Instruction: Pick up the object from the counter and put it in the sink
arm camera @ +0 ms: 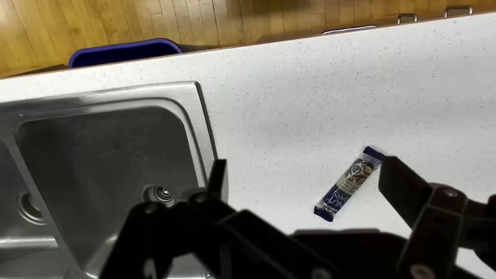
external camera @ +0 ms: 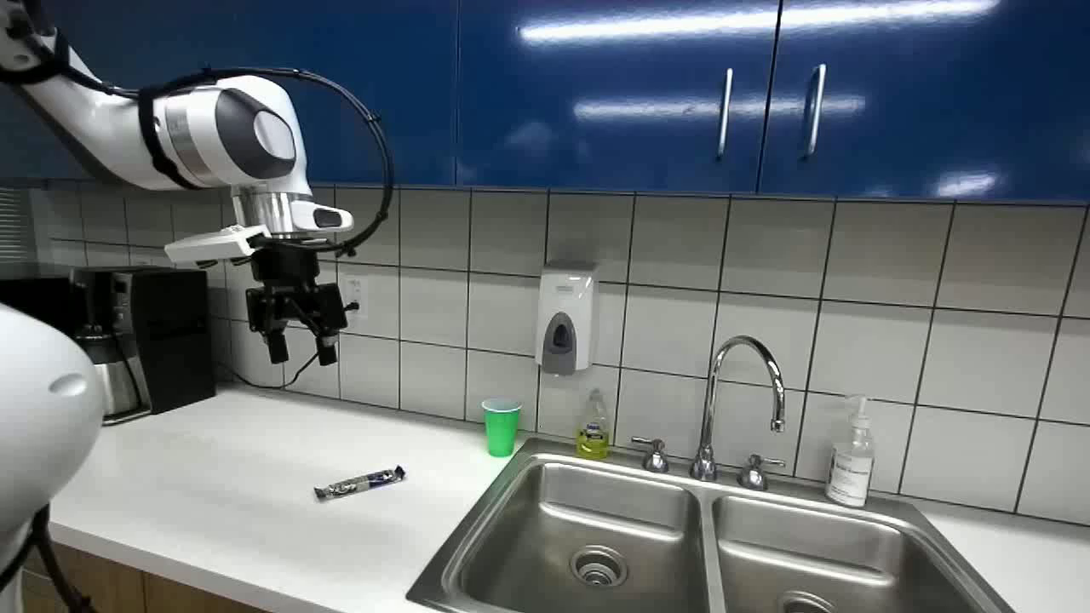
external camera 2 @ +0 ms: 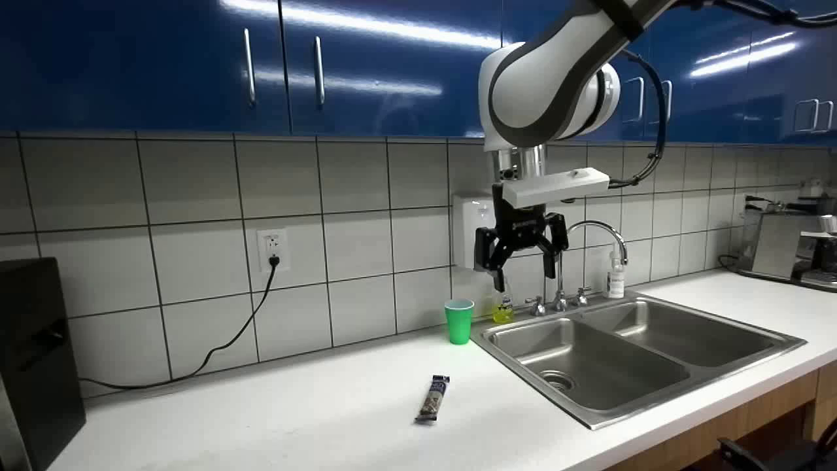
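Currently, our claw (external camera 2: pixel 524 275) stands wide and empty above the surface (arm camera: pixel 271 116), where the nut bar (arm camera: pixel 348 184) lies near the sink (arm camera: pixel 186 90). Should we close without first matching its slant, we could catch it crookedly and let it slip.

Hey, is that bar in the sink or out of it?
Out: all three views show the bar lying on the counter, apart from the sink. The open claw hangs above, empty.
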`<state>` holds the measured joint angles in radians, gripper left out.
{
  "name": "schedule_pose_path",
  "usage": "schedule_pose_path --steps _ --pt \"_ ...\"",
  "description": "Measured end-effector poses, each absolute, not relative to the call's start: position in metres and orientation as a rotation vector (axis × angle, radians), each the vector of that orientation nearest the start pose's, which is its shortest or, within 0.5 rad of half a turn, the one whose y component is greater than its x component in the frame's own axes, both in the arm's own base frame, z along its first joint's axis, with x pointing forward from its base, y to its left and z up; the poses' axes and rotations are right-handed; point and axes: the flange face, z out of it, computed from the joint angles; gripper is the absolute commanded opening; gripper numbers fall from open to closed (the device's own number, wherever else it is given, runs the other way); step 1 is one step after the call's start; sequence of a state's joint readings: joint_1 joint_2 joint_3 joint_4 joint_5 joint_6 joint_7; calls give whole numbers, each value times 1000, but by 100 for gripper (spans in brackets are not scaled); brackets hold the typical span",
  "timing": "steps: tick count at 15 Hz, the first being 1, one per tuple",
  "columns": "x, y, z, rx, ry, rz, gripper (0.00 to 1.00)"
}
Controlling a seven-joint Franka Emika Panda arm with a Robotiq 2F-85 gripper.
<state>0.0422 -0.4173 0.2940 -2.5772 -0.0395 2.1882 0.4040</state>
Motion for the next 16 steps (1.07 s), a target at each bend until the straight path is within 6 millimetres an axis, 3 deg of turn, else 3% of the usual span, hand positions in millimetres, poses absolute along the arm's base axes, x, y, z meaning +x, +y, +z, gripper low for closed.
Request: schedule_pose_path --steps 9,16 --pt "388 124 392 -3260 186 -87 100" --pt "416 118 342 -3230 388 -134 100"
